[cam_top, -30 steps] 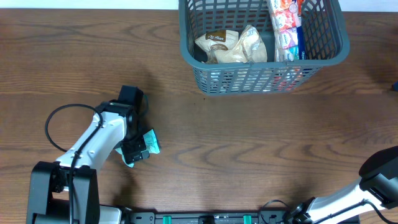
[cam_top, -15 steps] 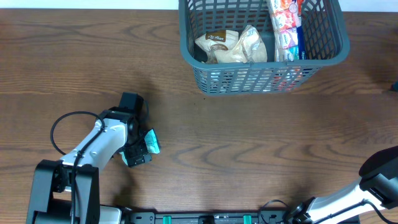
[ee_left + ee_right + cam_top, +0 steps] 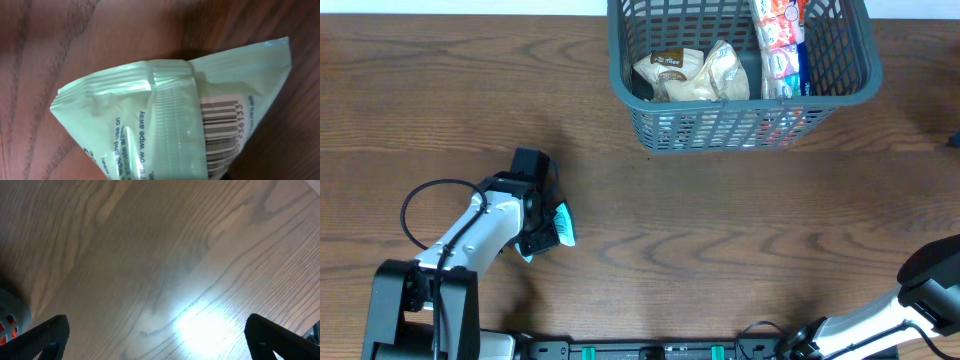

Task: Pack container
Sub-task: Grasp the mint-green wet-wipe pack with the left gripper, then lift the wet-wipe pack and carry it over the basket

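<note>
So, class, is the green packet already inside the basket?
No, the green packet is at the left hand, well outside the basket.

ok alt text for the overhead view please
The left arm's pincer is shut on a small pale green plastic wipes packet at the front left of a brown wooden table. At the far edge, a large dark grey-blue plastic mesh basket holds several snack packets.
</note>
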`<state>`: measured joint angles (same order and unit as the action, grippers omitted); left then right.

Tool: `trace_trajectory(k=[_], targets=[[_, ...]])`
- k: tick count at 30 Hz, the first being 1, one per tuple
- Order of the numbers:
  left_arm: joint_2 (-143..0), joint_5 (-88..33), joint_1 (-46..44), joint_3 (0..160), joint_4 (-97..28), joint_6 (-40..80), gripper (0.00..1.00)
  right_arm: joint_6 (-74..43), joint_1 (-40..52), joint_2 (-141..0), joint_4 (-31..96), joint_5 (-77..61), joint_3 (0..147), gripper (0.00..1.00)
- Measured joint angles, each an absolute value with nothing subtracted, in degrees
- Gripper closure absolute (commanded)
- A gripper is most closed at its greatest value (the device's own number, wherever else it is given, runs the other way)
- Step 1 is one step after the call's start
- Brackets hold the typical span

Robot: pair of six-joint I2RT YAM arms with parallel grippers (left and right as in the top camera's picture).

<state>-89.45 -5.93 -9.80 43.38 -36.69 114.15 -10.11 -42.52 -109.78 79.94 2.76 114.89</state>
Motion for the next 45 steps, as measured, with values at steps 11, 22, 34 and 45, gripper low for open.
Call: trace_trajectory(k=[11,22,34,45], targets=[[-89.45,-10.28,-9.76,43.75,-27.75,102.0,0.94,-10.11,-42.52,-109.78,79.92,2.76,114.89,0.01],[-78.85,-10.37,-10.35,57.23,-15.14,75.75,0.94,-10.11,-42.52,-109.78,79.9,2.79,114.89,0.01],[-76.51,-8.47,-24.34,79.13,-5.32,54.65,0.94,-10.11,-42.52,-109.78,79.9,2.55,114.89,0.01],[-92.14,-6.85,-31.05,90.06,0.01,46.72,0.94,-10.11,-42.52,-109.78,80.31,1.43,114.89,0.01]])
